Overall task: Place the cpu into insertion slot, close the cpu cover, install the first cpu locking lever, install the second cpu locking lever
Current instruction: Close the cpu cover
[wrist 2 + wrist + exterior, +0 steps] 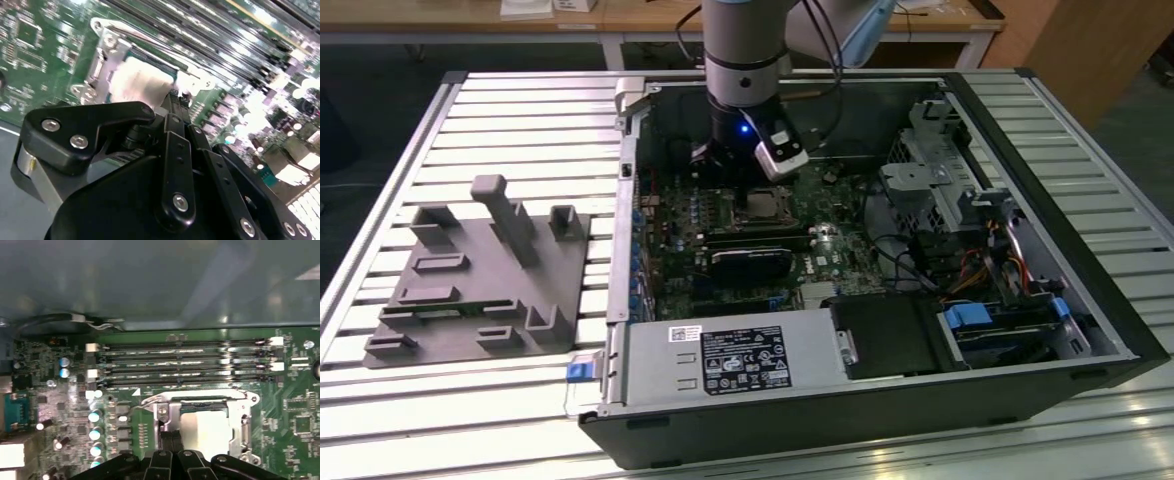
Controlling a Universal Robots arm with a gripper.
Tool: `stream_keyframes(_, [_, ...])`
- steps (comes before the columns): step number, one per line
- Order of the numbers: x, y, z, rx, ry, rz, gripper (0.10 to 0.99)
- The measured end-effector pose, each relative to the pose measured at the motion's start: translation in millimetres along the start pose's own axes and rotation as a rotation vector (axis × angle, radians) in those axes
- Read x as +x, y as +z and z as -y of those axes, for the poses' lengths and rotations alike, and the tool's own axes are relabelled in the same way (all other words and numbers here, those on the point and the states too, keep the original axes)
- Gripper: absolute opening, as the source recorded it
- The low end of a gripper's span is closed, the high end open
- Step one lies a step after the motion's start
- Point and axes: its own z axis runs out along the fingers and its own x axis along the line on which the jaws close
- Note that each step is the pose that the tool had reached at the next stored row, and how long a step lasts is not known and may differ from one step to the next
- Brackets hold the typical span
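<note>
The cpu (205, 432) shows its pale face inside the insertion slot, which it covers. The cpu cover (163, 416), a silver frame, lies down around the cpu (140, 82) in both wrist views. A thin wire locking lever (150, 401) runs along the frame's edge beside the memory slots. My gripper (172, 440) hangs low over the socket, its two black fingers (172, 107) pressed together at the frame's edge, touching or nearly touching it. In the exterior view the gripper (744, 190) stands just behind the cpu (761, 207) inside the open computer case.
Memory slots (185, 362) run next to the socket. A rounded black oblong part (747, 262) sits in front of it, then the power supply (734, 360). The drive cage (947, 180) and cables are at the exterior view's right. A grey fixture (480, 280) stands outside the case.
</note>
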Motion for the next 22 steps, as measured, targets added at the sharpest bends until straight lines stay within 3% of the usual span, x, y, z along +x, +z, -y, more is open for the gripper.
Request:
stream_keyframes(9, [-30.3,1.1,-1.6,0.001,0.0,-0.0173,0.106])
stream_keyframes(22, [-31.7,-27.5,-1.8,0.001,0.0,-0.0167,0.106])
